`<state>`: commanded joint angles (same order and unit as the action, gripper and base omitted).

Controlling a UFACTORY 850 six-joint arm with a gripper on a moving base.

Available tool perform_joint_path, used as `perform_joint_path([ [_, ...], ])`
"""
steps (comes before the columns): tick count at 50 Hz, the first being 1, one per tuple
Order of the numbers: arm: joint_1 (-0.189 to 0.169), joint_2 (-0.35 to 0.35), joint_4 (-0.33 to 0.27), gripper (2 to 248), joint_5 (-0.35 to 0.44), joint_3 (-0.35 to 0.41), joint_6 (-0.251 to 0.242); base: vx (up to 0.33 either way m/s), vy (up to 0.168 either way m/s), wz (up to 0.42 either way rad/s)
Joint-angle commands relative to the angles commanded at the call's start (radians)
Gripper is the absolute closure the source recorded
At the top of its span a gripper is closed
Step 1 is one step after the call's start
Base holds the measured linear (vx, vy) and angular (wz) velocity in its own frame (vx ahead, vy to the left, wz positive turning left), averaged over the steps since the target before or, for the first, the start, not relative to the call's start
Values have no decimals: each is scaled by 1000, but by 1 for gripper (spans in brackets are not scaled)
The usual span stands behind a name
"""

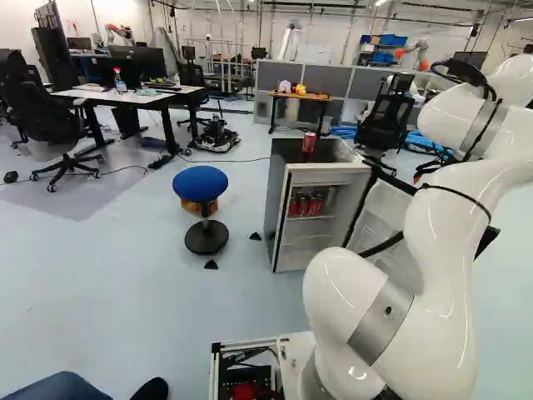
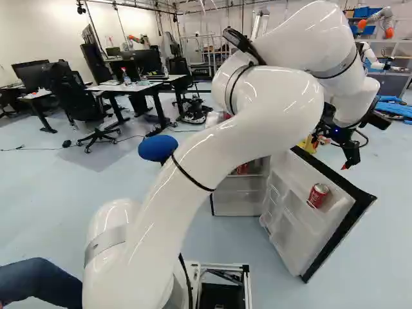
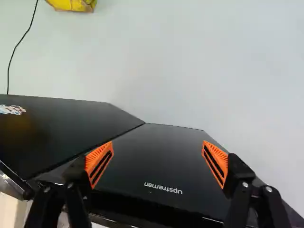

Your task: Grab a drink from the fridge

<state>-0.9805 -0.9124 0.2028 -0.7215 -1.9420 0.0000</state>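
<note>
Several red cans [image 1: 306, 204] stand on an upper shelf of the fridge [image 1: 276, 200], towards the shelf's left edge in the left base view. One more, the door can [image 2: 318, 195], sits in a door rack, near the free edge, and another, the top can [image 1: 309, 142], stands upright on the fridge's top, in from its corners. The task doesn't tell me which drink to take, though those inside or in the door fit it best.

I count the access part as done: the door [image 2: 290, 222] is swung wide and the racks are exposed. The grab itself is all left, since no can is in my grip. My gripper [image 3: 156, 164] is spread wide, its orange pads [image 3: 99, 163] well apart, with nothing clamped between them. Beyond them, the wrist view shows me black outer panels and floor, no can; whether anything touches the panels I can't tell.

I judge that I'm lined up on the wrong side of the door. Next I'd clear its top edge, come round to the inner face, close on a can and lift it out. Coming in low, I could knock the door.
</note>
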Motion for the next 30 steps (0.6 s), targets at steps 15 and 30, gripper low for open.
perform_joint_path([
  [15, -7, -18, 0, 3, 0, -29, 0, 0, 0, 0],
  [30, -7, -41, 0, 3, 0, -38, 0, 0, 0, 0],
])
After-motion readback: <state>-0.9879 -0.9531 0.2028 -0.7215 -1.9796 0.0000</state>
